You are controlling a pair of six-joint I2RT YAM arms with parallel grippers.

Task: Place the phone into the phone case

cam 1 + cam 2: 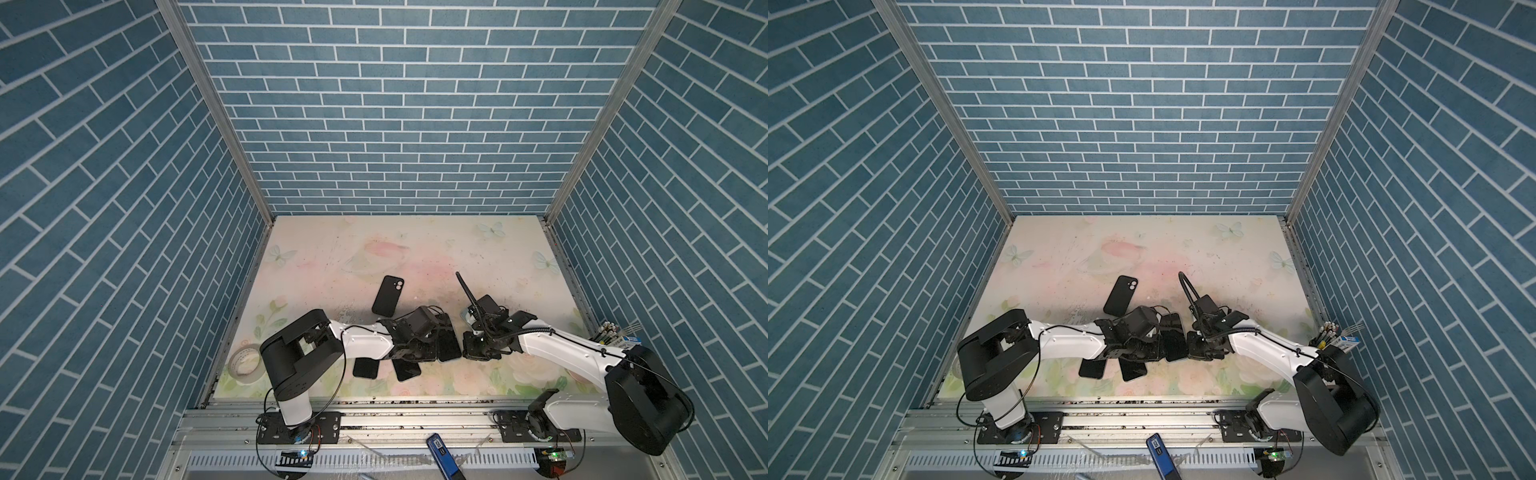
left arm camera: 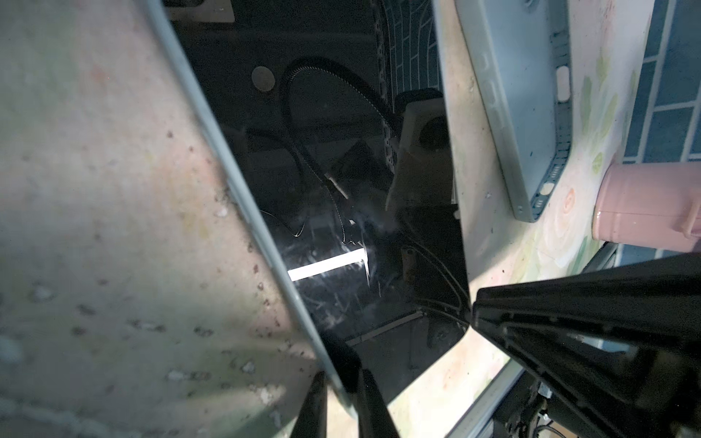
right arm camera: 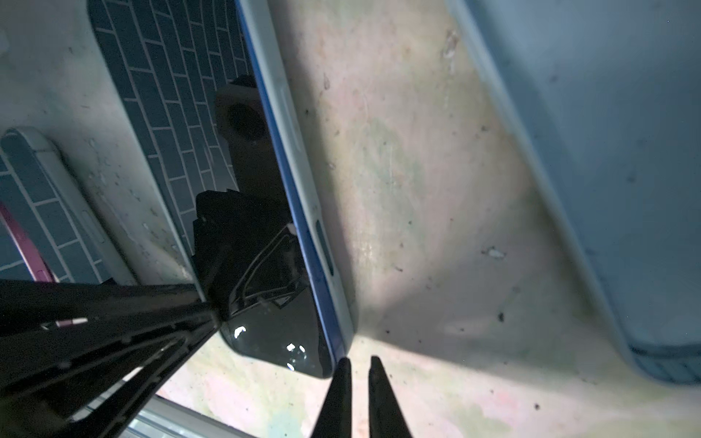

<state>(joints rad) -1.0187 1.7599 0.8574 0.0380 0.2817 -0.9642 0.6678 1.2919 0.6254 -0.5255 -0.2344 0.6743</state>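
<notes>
- Left wrist view: the floral-printed desk (image 2: 95, 189) fills the left half, gritty with specks.
- A pale grey-blue phone case (image 2: 512, 113) lies upper right; in both top views a black phone case (image 1: 388, 296) lies near mid-frame, back up.
- The dark-screened, pale-rimmed phone (image 2: 341, 227) sits mid-frame, near the grey-blue case but inside neither.
- Left end effector (image 2: 341, 376) pinches its rim near a corner; so thin a hold could let it pivot or slip.
- Right end effector (image 3: 360, 358), nearly closed and empty, seems to touch another corner; a push there may skid the phone off line.
</notes>
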